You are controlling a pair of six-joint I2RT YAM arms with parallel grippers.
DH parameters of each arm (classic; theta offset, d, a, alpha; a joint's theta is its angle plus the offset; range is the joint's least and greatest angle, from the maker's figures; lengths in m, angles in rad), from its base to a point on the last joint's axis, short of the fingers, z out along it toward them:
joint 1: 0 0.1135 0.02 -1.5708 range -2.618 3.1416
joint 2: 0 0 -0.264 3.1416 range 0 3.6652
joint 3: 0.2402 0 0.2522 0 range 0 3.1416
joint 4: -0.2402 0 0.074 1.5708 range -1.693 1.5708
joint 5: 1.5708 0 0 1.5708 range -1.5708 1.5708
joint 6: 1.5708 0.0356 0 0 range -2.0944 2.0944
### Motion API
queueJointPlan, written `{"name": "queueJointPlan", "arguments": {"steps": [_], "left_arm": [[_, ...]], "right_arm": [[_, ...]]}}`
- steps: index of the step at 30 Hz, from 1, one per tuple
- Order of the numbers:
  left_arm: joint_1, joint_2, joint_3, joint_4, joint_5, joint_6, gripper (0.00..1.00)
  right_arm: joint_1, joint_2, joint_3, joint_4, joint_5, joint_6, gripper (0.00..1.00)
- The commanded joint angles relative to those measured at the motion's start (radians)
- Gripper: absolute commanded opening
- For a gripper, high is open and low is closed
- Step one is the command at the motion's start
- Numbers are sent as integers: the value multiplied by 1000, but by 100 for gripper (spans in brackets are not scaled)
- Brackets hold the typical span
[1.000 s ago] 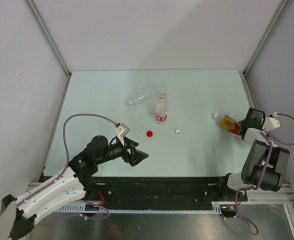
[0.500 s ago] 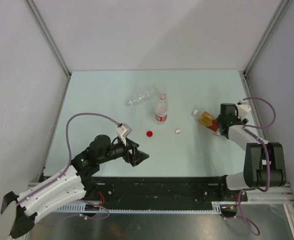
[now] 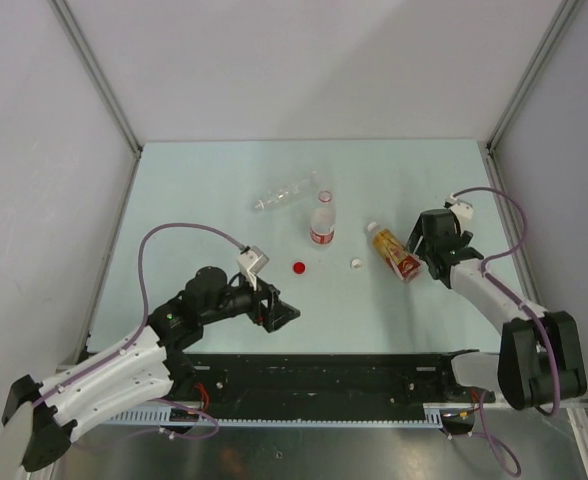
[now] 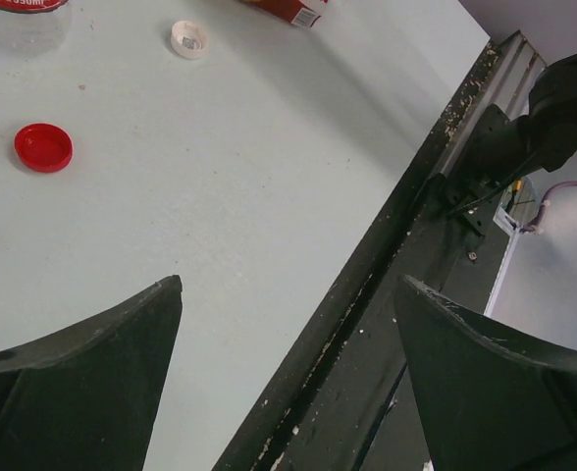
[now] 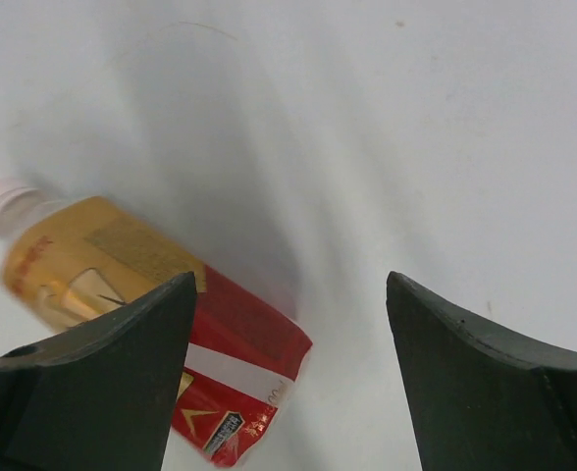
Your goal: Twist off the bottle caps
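Note:
The amber bottle (image 3: 394, 252) lies on its side with a white cap (image 3: 372, 228) on its neck. My right gripper (image 3: 421, 256) is open right beside it. In the right wrist view the bottle (image 5: 122, 294) lies against the left finger (image 5: 82, 383), its red label reaching partly between the jaws, which stand wide apart (image 5: 288, 285). A red-label bottle (image 3: 322, 222) stands upright. A crinkled clear bottle (image 3: 284, 193) lies behind it. A loose red cap (image 3: 299, 268) and a loose white cap (image 3: 356, 264) lie on the table. My left gripper (image 3: 274, 312) is open and empty.
The left wrist view shows the red cap (image 4: 43, 147), the white cap (image 4: 189, 39) and the table's dark front rail (image 4: 387, 285) running between my left gripper's (image 4: 288, 294) jaws. White walls enclose the pale table (image 3: 194, 200) on three sides.
My right arm has swung left from the table's right edge, and the amber bottle has moved left with it toward the middle. My left gripper has shifted slightly right.

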Motion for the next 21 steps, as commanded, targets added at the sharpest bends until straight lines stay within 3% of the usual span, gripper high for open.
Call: {"name": "queueJointPlan", "arguments": {"steps": [1, 9, 17, 21], "left_arm": [[-4, 18, 45, 38, 4, 1, 92], [-2, 48, 49, 37, -5, -3, 93], [-4, 84, 49, 37, -7, -4, 93], [-4, 100, 48, 37, -15, 2, 93]], "right_arm": [[14, -124, 32, 3, -149, -101, 84], [15, -250, 32, 83, -357, -266, 99], [38, -120, 36, 103, -495, -293, 99], [129, -48, 56, 85, -412, -312, 99]]}}
